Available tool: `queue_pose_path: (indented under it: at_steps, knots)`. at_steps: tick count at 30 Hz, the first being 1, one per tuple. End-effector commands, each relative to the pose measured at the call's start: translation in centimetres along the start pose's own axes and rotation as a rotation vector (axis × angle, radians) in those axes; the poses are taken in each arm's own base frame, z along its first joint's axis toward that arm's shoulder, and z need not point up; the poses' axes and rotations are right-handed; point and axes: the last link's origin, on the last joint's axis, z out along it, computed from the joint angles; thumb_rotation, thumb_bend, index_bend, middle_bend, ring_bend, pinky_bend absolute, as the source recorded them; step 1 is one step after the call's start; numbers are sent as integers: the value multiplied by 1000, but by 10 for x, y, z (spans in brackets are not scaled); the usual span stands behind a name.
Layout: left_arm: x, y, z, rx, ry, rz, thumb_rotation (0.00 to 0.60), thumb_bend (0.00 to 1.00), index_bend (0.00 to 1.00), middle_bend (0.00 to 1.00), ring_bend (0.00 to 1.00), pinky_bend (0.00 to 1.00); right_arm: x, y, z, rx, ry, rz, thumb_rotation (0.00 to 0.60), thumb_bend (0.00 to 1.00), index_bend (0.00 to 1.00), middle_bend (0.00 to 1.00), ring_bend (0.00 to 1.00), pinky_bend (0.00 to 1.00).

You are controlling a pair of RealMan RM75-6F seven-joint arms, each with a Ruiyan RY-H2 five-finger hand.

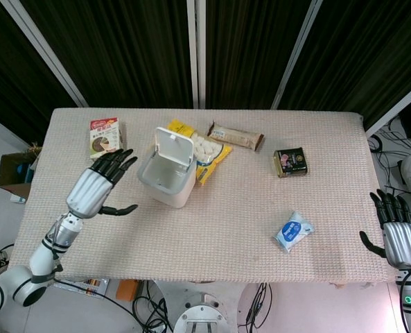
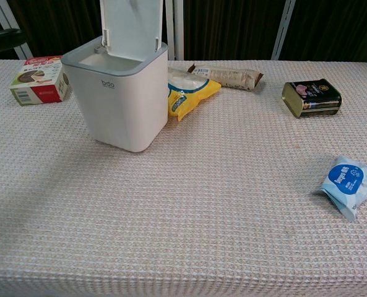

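Left hand (image 1: 96, 187) is hovering with fingers spread and nothing in them, just left of the bin (image 1: 165, 177) and apart from it, near the box (image 1: 107, 139). That bin is standing mid-table with its lid (image 1: 174, 146) tipped upright, so the mouth is lying open and a yellow bag (image 1: 206, 154) is resting against its far side. Right hand (image 1: 397, 232) is idling, fingers apart and empty, off the table's near right corner, well away from the blue packet (image 1: 293, 231).

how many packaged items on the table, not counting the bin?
5: snack box at far left, yellow bag behind the white bin, wrapped bar beside it, dark tin right of centre, blue packet near right. The bin may hide more.
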Motion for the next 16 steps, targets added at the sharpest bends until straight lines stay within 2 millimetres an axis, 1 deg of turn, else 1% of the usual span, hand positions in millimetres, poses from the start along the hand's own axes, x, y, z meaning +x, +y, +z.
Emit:
queue_pose_path:
  at_steps: [1, 3, 4, 7, 10, 12, 16]
  knots:
    - [0, -20, -32, 90, -45, 20, 104, 161, 53, 50, 82, 198, -1, 1, 0, -2, -6, -1, 600, 239, 0, 0, 0, 0]
    - [-4, -26, -53, 131, -89, 26, 96, 161, 55, 74, 82, 198, -3, 2, 0, -4, -14, -3, 600, 239, 0, 0, 0, 0]
    - [-6, -29, -67, 160, -117, 22, 94, 161, 56, 83, 81, 198, -4, 2, 0, -4, -19, -3, 600, 238, 0, 0, 0, 0]
    - [-10, -33, -102, 228, -164, 14, 100, 161, 73, 97, 80, 198, -7, 3, 1, -5, -32, -6, 600, 237, 0, 0, 0, 0]
    - [-11, -36, -129, 292, -220, 16, 102, 161, 81, 97, 80, 199, -12, 3, 1, 2, -61, -26, 600, 236, 0, 0, 0, 0]
    - [-9, -36, -140, 328, -252, 22, 108, 161, 84, 96, 80, 199, -14, 4, 0, 9, -89, -52, 600, 235, 0, 0, 0, 0]
    - [-2, -35, -147, 349, -221, 71, 114, 161, 84, 97, 80, 199, -15, -1, 1, 18, -111, -61, 600, 235, 0, 0, 0, 0]
